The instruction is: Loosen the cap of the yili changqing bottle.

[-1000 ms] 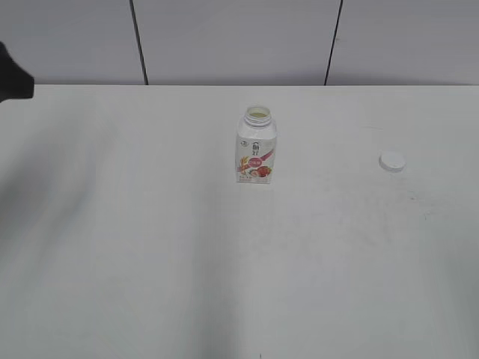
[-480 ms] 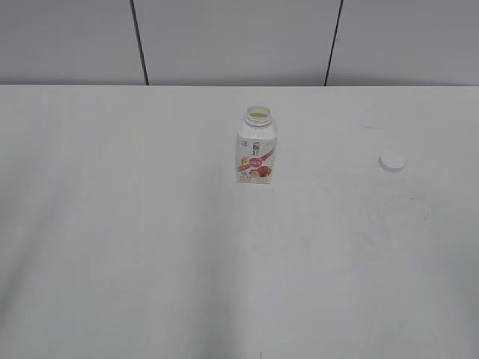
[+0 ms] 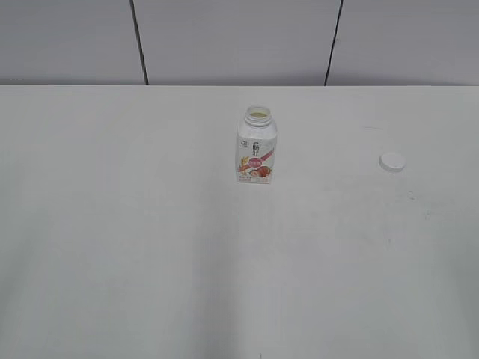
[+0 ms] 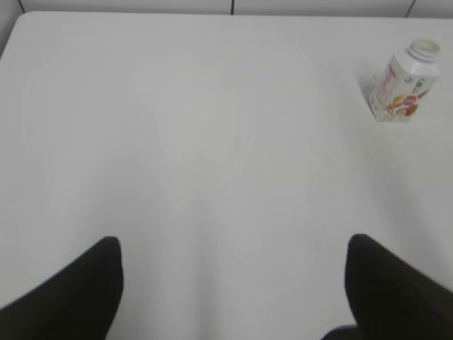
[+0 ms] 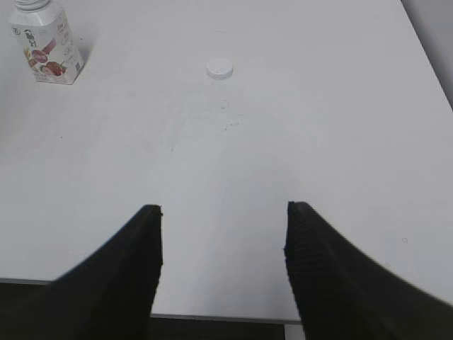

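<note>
Exterior view: one small white squarish plastic yili changqing bottle (image 3: 257, 147) with a pink-red strawberry label is being shown standing upright near the middle of the white table (image 3: 150, 247), toward its far half. Its narrow round neck is open at the top, and a pale greenish inside is being seen through the mouth. One small round white plastic screw cap (image 3: 391, 161) is lying flat on the table well apart from the bottle, to its right. No arm or gripper is being caught in this view. Behind the table, a grey panelled wall (image 3: 232, 41) with two dark vertical seams is being seen.

In the left wrist view, the left gripper (image 4: 233, 273) is being held with its two dark fingers spread wide, nothing between them, over bare table at the near side. The single bottle (image 4: 404, 91) is being seen at the far right of this view, well apart from the fingers; the cap is not being shown here.

In the right wrist view, the right gripper (image 5: 223, 237) is likewise being held spread, its two dark ribbed fingers apart and empty above the near edge of the table. The one cap (image 5: 219, 69) is lying far ahead of it, and the one bottle (image 5: 46, 44) is standing at the far left, cap off.
</note>
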